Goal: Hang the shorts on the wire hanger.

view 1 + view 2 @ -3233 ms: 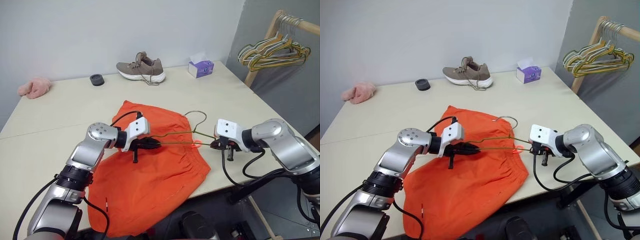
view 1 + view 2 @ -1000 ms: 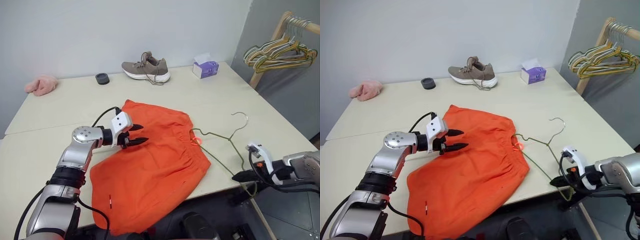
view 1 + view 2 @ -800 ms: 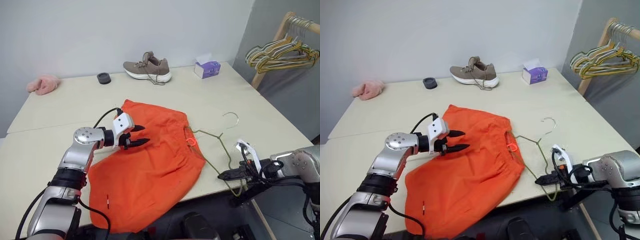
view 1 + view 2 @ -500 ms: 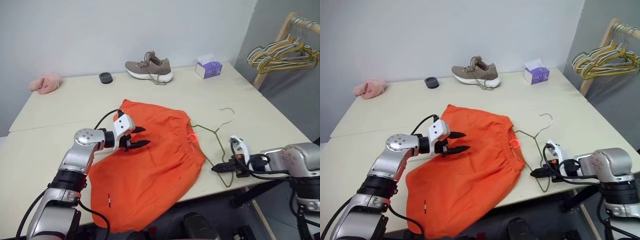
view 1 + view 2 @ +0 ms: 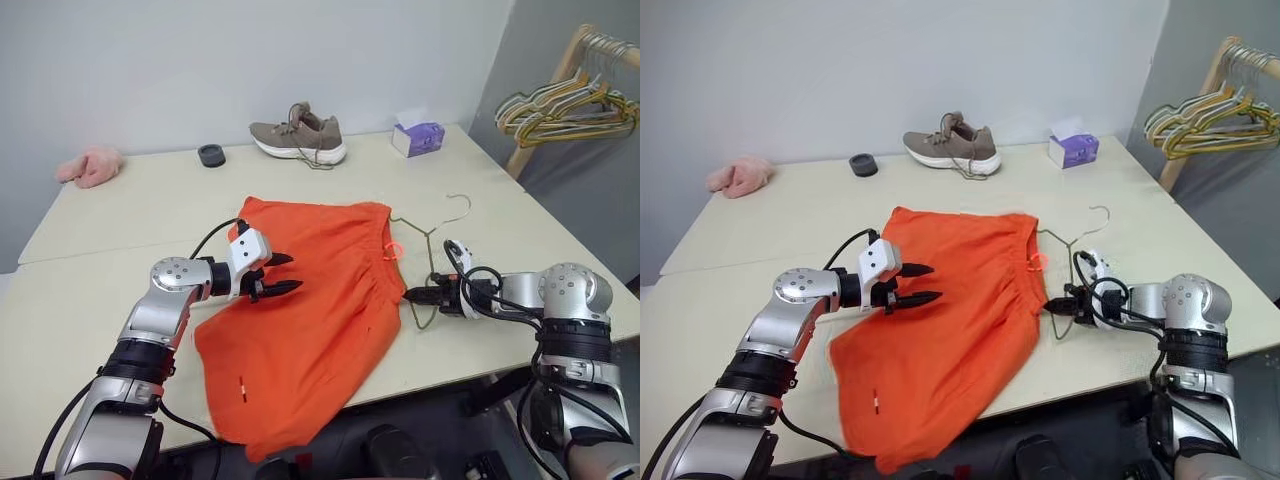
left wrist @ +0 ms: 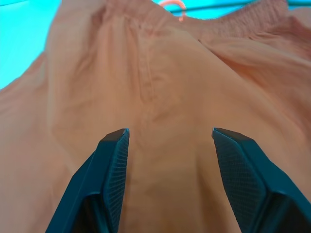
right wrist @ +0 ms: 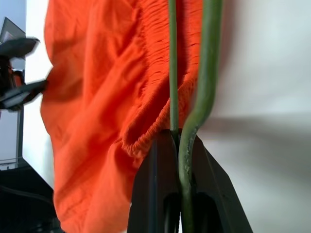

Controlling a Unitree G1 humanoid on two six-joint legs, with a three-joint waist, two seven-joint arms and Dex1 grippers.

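The orange shorts (image 5: 310,310) lie spread on the table, the waistband toward my right arm and a small drawstring loop (image 5: 393,249) at its edge. My left gripper (image 5: 296,272) hovers open just above the shorts' fabric (image 6: 165,73), nothing between its fingers. My right gripper (image 5: 410,295) is shut on one corner of the wire hanger (image 7: 208,73), right beside the waistband. The hanger's hook (image 5: 460,200) points away from me, over the table. Part of the hanger's frame lies at or under the waistband; I cannot tell which.
A beige shoe (image 5: 298,132), a black round object (image 5: 211,155), a pink fluffy thing (image 5: 90,166) and a purple tissue box (image 5: 417,135) sit along the table's far side. A wooden rack with coloured hangers (image 5: 560,105) stands at the far right. The shorts' lower end hangs over the table's near edge.
My right gripper has carried the hanger out to the table's near edge and back to the shorts' waistband. The shorts have bunched narrower. The left gripper has let go of the hanger and moved back a little.
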